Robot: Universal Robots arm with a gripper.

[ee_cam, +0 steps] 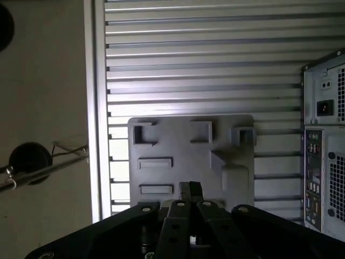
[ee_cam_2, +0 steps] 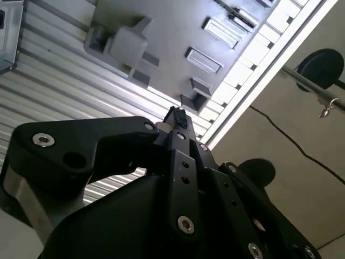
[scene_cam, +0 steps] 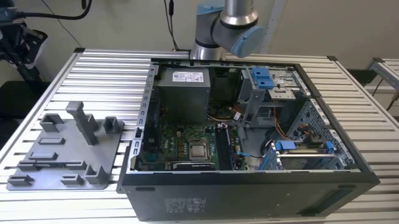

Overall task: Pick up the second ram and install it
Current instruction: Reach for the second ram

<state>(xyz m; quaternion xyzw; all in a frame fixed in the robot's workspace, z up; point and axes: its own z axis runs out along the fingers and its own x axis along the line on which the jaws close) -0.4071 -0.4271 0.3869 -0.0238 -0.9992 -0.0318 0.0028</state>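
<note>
My gripper hangs high over the grey fixture plate, and its black fingertips are pressed together with nothing between them. In the exterior view the plate lies on the slatted table at the left of the open computer case; a thin dark memory stick sits in the long holder near its front, and its other slots look empty. Inside the case, dark narrow memory sticks stand in the motherboard slots just right of the processor.
The arm's base rises behind the case. The case's rear panel is beside the plate. A blue-tabbed drive cage and cables crowd the case's right half. The table's edge rail runs along the plate's far side, with floor and a cable beyond.
</note>
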